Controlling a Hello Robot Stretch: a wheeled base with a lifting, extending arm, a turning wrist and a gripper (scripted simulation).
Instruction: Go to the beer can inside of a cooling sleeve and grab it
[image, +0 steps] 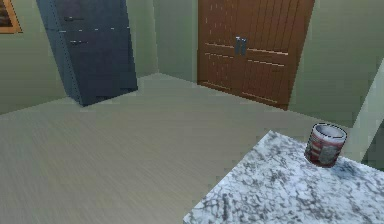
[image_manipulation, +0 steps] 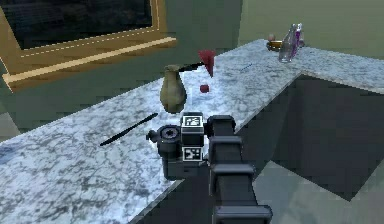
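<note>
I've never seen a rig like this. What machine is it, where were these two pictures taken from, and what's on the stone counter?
It is a simulated wheeled robot with one reaching arm. The forward view comes from a camera looking ahead and down: a dark fridge, a brown door, and a corner of a speckled counter with a red and white can on it. The arm side view looks out to the side where the arm reaches. The dark square bar is the arm; the white marked squares sit at its end, with the gripper beside them. On the countertop there are a tan jug, a thin dark stick, something red and a bottle. Whether the gripper holds anything cannot be told.
</note>
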